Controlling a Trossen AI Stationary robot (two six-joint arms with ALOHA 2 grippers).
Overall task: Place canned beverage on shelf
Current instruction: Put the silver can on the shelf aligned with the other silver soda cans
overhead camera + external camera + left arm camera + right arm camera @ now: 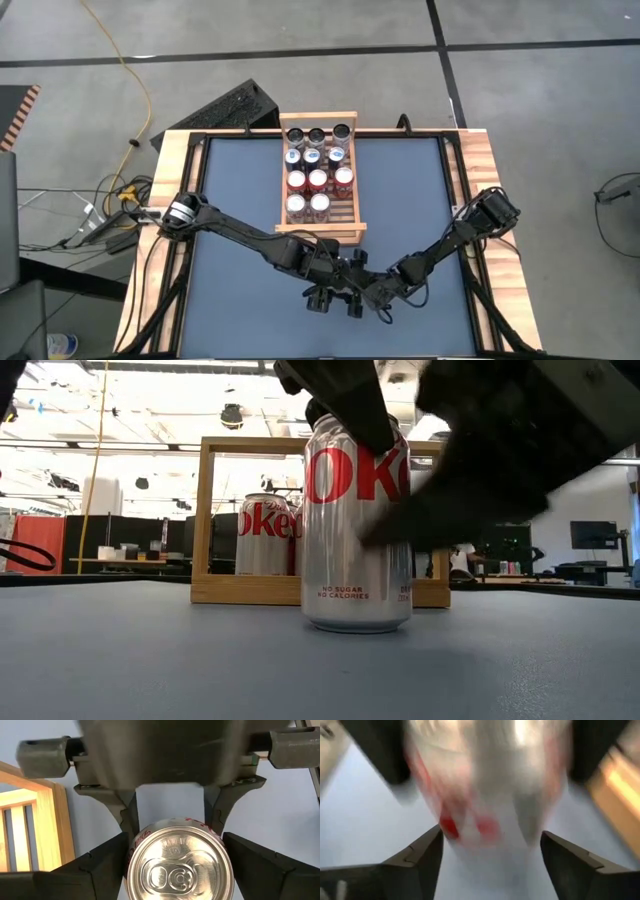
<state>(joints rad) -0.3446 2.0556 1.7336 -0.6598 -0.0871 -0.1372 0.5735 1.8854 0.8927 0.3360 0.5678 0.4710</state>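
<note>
silver can (357, 525) with red lettering (small red print near base), light-wood slatted shelf (352, 214), blue-grey table (240, 300) with pale wood edge, dark arms, red-topped and silver-topped cans (318, 180) in rows on the shelf

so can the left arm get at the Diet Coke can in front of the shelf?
Probably yes. The left gripper already straddles the can, a finger on each side. The right gripper sits close by the same can, so it may crowd the lift.

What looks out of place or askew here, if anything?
Nothing stands out. The Diet Coke can stands upright on the table, undented, with no spill; the cans in the shelf stand upright in rows.
</note>
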